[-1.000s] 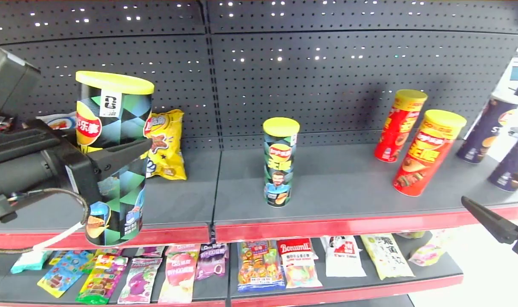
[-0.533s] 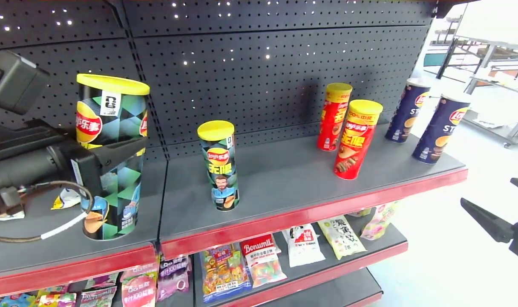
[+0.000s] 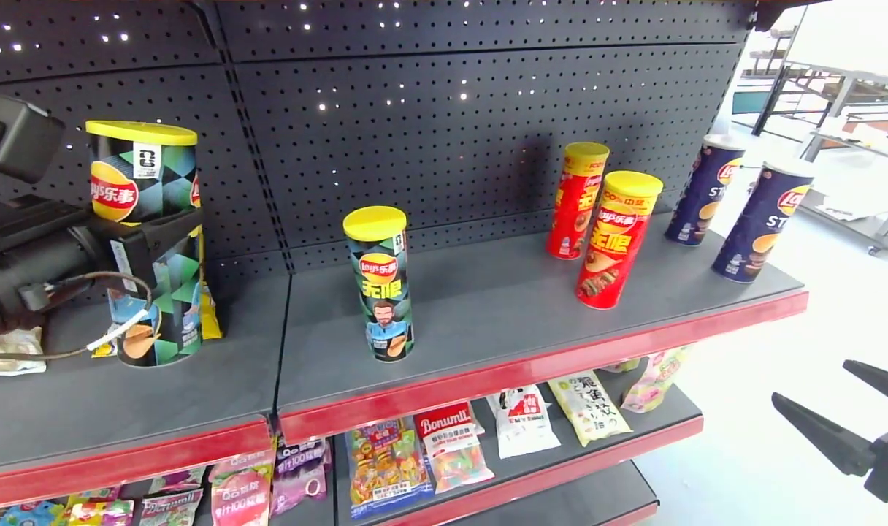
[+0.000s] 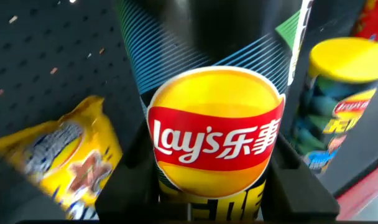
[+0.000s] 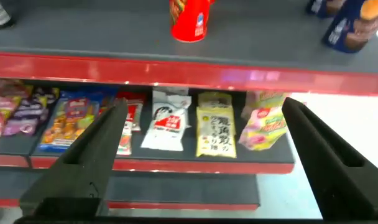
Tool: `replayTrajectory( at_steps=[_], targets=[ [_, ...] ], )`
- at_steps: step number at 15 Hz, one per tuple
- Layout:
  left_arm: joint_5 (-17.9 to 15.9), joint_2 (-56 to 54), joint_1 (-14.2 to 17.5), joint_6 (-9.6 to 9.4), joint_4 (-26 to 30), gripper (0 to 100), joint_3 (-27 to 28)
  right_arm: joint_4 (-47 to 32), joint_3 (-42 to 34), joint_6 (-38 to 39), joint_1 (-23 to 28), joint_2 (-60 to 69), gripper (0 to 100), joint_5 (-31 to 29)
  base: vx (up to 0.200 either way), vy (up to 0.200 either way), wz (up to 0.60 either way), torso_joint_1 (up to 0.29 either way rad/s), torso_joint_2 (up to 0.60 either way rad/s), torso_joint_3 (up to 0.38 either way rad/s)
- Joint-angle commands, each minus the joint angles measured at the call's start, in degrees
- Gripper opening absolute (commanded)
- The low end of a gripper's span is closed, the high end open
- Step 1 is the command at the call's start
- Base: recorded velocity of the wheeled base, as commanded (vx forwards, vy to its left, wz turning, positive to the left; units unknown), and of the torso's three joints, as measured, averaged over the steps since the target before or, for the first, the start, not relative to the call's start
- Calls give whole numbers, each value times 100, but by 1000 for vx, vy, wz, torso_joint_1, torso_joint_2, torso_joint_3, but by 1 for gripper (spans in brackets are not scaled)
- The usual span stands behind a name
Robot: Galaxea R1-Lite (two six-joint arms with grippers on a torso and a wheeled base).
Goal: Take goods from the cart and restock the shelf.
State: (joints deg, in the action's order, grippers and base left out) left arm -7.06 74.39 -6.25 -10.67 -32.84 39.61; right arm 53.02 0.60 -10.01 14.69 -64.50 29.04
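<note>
The yellow-lidded, green-and-black chip can (image 3: 143, 175) is clamped in left fingers (image 3: 163, 232); right fingers (image 3: 816, 437) gape empty.

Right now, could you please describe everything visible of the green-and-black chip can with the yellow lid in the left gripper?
This tall cylindrical chip can has a flat yellow lid, a glossy black wrap with green and blue triangles, a red-and-yellow logo and a small white label. It is upright, clamped around its middle by the left gripper, over the left bay of the grey upper shelf; whether its base touches the board is unclear. A yellow snack bag sits just behind it.
</note>
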Motion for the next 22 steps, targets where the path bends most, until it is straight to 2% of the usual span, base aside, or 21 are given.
replayTrajectory(
  at_steps=[1, 2, 4, 6, 8, 10, 12, 13, 14, 15, 18, 20, 22],
  targets=[
    [-41, 788, 19, 117, -812, 0, -146, -389, -60, 201, 192, 640, 100, -21, 0, 0, 0, 0, 0, 0],
    [-50, 999, 10, 144, -1093, 0, -129, -617, -60, 175, 438, 904, 100, -12, 0, 0, 0, 0, 0, 0],
    [-191, 1333, -16, 161, -1409, 0, -85, -951, -60, 210, 482, 1651, 100, -47, 0, 0, 0, 0, 0, 0],
    [-358, 1544, -16, 179, -1436, 0, 30, -2313, -60, 210, 438, 3198, 100, 32, 0, 0, 0, 0, 0, 0],
    [-437, 1649, -25, 372, -1480, 0, 126, -3992, 318, 210, -107, 4525, 100, 190, 0, 0, 0, 0, 0, 0],
    [-586, 1667, -7, 548, -1515, 0, 144, -5636, 1021, 210, -819, 4947, 100, 164, 0, 0, 0, 0, 0, 0],
    [-744, 1676, -7, 574, -1523, 0, 258, -6392, 1004, 157, -1443, 5940, 100, 137, 0, 0, 0, 0, 0, 0],
    [-753, 1676, -7, 574, -1515, 0, 276, -6488, 942, 131, -1487, 6160, 100, 128, 0, 0, 0, 0, 0, 0],
    [-780, 1755, -7, 574, -1523, 0, 363, -6471, 670, -291, -1478, 6432, 100, -285, 0, 0, 0, 0, 0, 0],
    [-788, 1755, -7, 574, -1532, 0, 372, -6277, 617, -203, -1478, 6450, 100, -689, 0, 0, 0, 0, 0, 0],
    [-788, 1781, -7, 574, -1523, 0, 425, -5996, 406, -80, -1478, 6450, 100, -1058, 0, 0, 0, 0, 0, 0],
    [-788, 1807, -16, 574, -1523, 0, 478, -5504, 169, 359, -1478, 6450, 100, -2042, 0, 0, 0, 0, 0, 0],
    [-788, 1834, -16, 574, -1523, 0, 539, -5390, 116, 931, -1478, 6450, 100, -2921, 0, 0, 0, 0, 0, 0]
  ],
)
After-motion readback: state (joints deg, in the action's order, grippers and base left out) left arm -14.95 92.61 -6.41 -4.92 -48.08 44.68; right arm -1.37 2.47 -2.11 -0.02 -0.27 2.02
